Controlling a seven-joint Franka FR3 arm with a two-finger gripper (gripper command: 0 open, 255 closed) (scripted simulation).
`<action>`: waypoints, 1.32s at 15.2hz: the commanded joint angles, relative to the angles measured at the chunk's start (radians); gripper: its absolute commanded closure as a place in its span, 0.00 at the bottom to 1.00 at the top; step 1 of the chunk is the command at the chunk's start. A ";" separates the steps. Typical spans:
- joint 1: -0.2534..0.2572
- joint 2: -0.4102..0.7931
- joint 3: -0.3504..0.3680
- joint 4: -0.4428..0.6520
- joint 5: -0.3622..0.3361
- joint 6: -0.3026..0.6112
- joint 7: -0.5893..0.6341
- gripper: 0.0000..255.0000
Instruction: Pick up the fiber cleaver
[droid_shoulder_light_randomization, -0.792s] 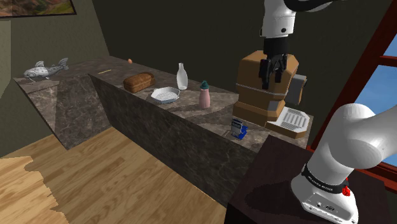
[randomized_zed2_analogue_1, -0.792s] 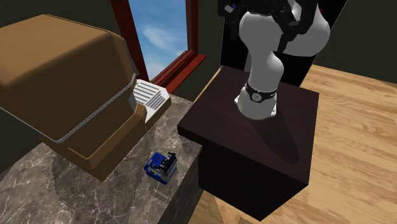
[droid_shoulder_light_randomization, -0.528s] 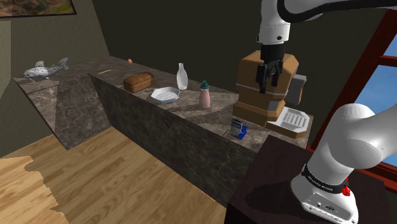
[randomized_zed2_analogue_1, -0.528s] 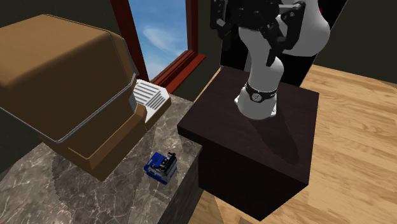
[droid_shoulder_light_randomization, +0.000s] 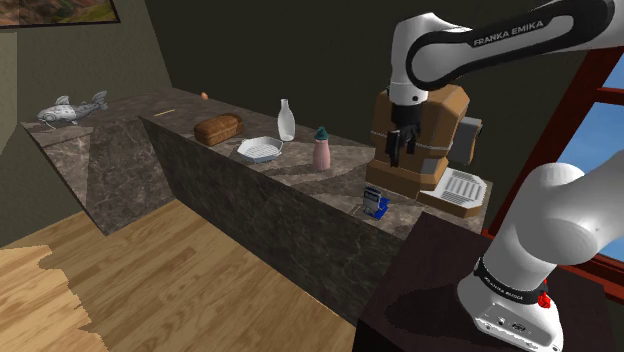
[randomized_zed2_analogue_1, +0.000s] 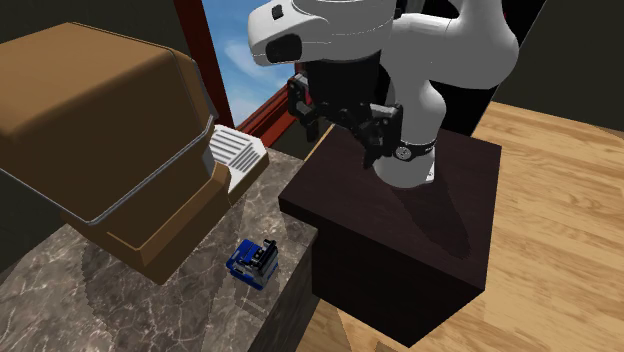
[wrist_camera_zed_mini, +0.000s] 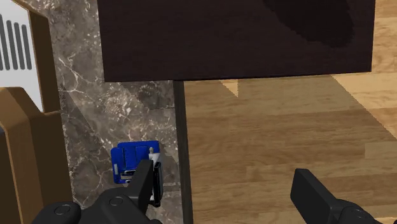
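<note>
The fiber cleaver (droid_shoulder_light_randomization: 375, 201) is a small blue and black device on the marble counter (droid_shoulder_light_randomization: 300, 180), close to the counter's front edge. In the second exterior view the cleaver (randomized_zed2_analogue_1: 253, 262) lies between the big brown box and the dark stand. My gripper (droid_shoulder_light_randomization: 398, 148) hangs open well above the cleaver, in front of the brown box, and holds nothing. In the second exterior view the gripper (randomized_zed2_analogue_1: 342, 125) is high over the stand's edge. Through the wrist view the cleaver (wrist_camera_zed_mini: 130, 160) sits beside one finger (wrist_camera_zed_mini: 145, 184), partly behind it; the gripper (wrist_camera_zed_mini: 229, 189) is spread wide over the floor.
A large brown box (droid_shoulder_light_randomization: 420, 130) and a white vented tray (droid_shoulder_light_randomization: 455, 188) stand at the counter's end. Farther along are a pink bottle (droid_shoulder_light_randomization: 321, 150), a white dish (droid_shoulder_light_randomization: 259, 150), a clear bottle (droid_shoulder_light_randomization: 286, 120) and a bread loaf (droid_shoulder_light_randomization: 217, 128). The dark stand (randomized_zed2_analogue_1: 400, 220) adjoins the counter.
The arm has swung down and toward the shoulder view's left, bringing the open gripper lower in front of the brown box. The cleaver has not moved.
</note>
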 joint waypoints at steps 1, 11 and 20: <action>-0.003 0.041 -0.012 -0.031 -0.019 0.086 -0.015 0.00; -0.020 0.394 -0.085 -0.034 -0.090 0.507 -0.097 0.00; -0.034 0.728 -0.115 0.071 -0.078 0.785 -0.171 0.00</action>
